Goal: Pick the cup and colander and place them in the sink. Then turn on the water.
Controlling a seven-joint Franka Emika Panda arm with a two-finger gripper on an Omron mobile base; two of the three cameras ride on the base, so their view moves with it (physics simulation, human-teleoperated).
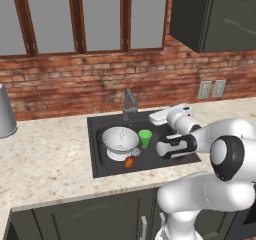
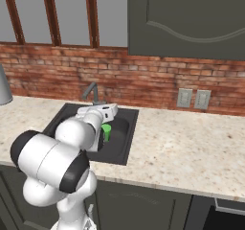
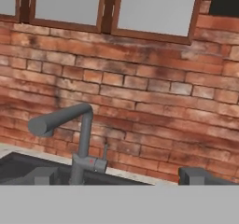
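Left base view: colander (image 1: 120, 140) and cup (image 1: 145, 138) both sit inside the sink (image 1: 96, 170), cup upright just right of the colander, a small orange thing (image 1: 129, 162) in front of them on the basin floor. Faucet (image 1: 129, 104) stands at the back rim, spout over the basin, no water stream visible, so the step in hand looks like turning the tap on. The white hand is above the sink's right half, facing the wall; the fingertips can't be made out here

Right base view: arm blocks most of the basin, cup (image 2: 106, 132) peeks out green beside the wrist, faucet (image 2: 91, 94) just behind-left of the hand. Colander hidden by the arm

Hand view: gripper (image 3: 119, 176) spread fully wide, nothing between the fingertips (image 3: 43, 176), holding nothing. Faucet (image 3: 74, 141) sits left of centre, its small lever at the base block roughly between the tips but farther back

To do it well: probably shift the hand left to line up on the lever, go in low at the base block, push the lever with one finger rather than clamp it, and keep clear of the spout
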